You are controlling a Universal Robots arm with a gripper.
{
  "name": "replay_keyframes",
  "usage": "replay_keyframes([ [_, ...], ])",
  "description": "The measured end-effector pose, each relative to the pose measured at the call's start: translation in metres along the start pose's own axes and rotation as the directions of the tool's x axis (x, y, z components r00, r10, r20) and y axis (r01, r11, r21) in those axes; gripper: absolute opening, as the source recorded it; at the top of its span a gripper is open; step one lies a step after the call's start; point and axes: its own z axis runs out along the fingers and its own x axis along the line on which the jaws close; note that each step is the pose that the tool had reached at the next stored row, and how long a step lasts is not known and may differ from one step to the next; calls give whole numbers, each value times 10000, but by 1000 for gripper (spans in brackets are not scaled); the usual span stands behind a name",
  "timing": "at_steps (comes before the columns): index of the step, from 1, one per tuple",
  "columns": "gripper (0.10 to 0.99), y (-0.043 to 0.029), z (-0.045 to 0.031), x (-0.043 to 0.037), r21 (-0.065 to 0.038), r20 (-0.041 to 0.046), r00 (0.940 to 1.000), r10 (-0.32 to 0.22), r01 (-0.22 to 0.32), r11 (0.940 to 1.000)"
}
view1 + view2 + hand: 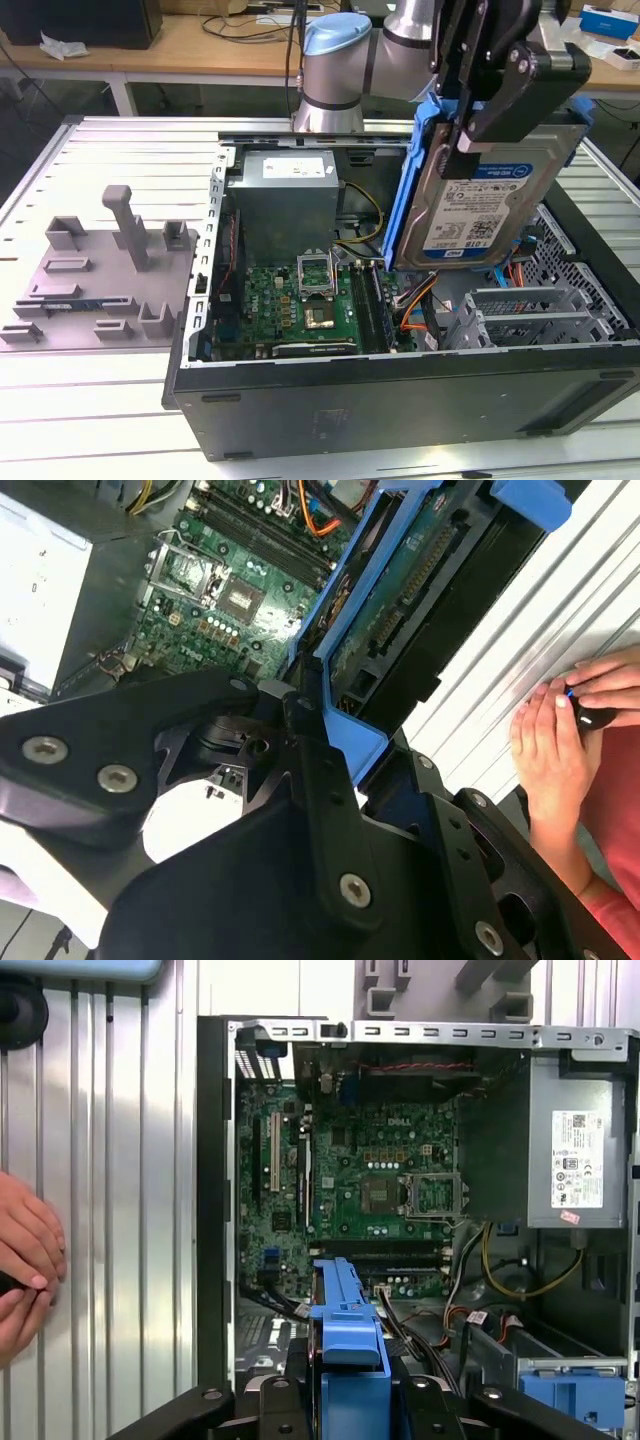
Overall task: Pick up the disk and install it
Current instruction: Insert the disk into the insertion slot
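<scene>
**Disk gripped, above open case**

Hand [470, 140] clamped on the disk [490, 200] by its blue carrier. The disk stands on edge, long axis near upright, label facing the exterior view. It hangs above the open computer case [400, 400], low end between motherboard [300, 300] and drive cage [520, 310]. Case lies on slatted metal counter [100, 420], with a person's fingers [545, 730] at its edge.

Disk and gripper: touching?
Touching. The exterior view shows the gripper clamped on the upper edge of the disk, holding it upright.
</scene>
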Motion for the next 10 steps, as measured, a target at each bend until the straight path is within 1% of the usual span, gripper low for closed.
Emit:
replay_keyframes([
  [3, 369, -150, 3, 19, 0, 0, 10000, -33, 33, 10000],
  [5, 369, -232, 5, 29, -1, 0, 10000, -50, 50, 10000],
  [7, 369, -329, 7, 37, -1, 0, 10000, -66, 66, 10000],
  [10, 369, -438, 11, 46, -1, 0, 10000, -87, 87, 10000],
])
